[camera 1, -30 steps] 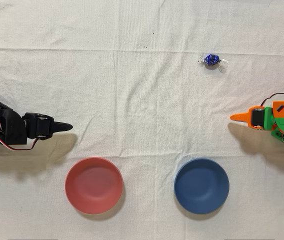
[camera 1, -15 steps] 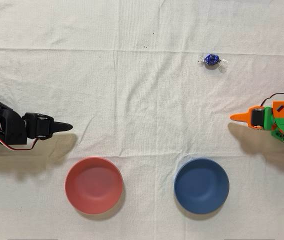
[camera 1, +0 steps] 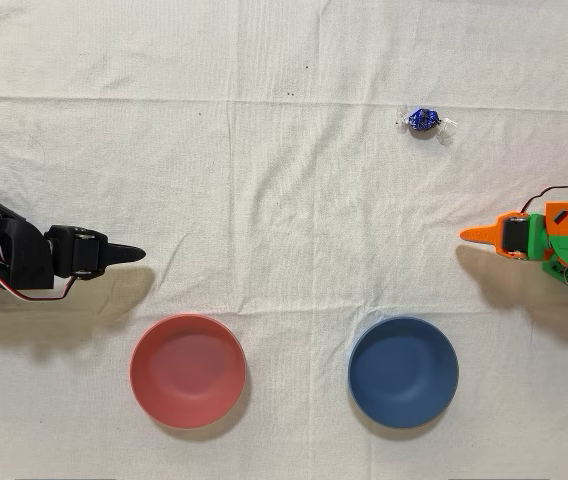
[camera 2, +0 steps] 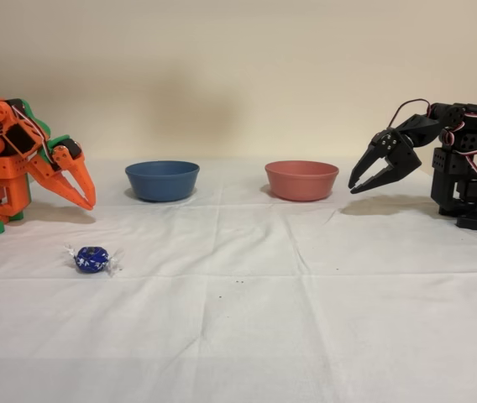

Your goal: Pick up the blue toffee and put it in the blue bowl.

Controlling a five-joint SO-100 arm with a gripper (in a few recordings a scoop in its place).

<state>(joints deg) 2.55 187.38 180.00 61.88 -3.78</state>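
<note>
One gripper (camera 2: 83,195) to log: the orange arm's, folded back by its base, tips angled down and hanging just above the cloth. Fingers look pressed together at the tips in the fixed view, nothing between them; reads as clenched and empty. In the overhead view the gripper (camera 1: 476,236) is a single orange point at the right edge.

Nearest item: the blue toffee (camera 2: 92,259), lying on the white cloth (camera 2: 247,311) in front of and below the tips in the fixed view, near but apart from them. In the overhead view the blue toffee (camera 1: 424,121) lies up-picture and a little left of the tip.

Further off: the blue bowl (camera 2: 162,180), behind and to the side of the tips; in the overhead view the blue bowl (camera 1: 403,371) sits down-picture, opposite side from the toffee. The pink bowl (camera 2: 301,180) is beyond that. The black arm (camera 2: 440,164) is idle.

Judgement: reach not begun. Spread the jaws first, then descend over the foil body, not the twisted ends. The foil is likely slippery, so close squarely across the middle.
</note>
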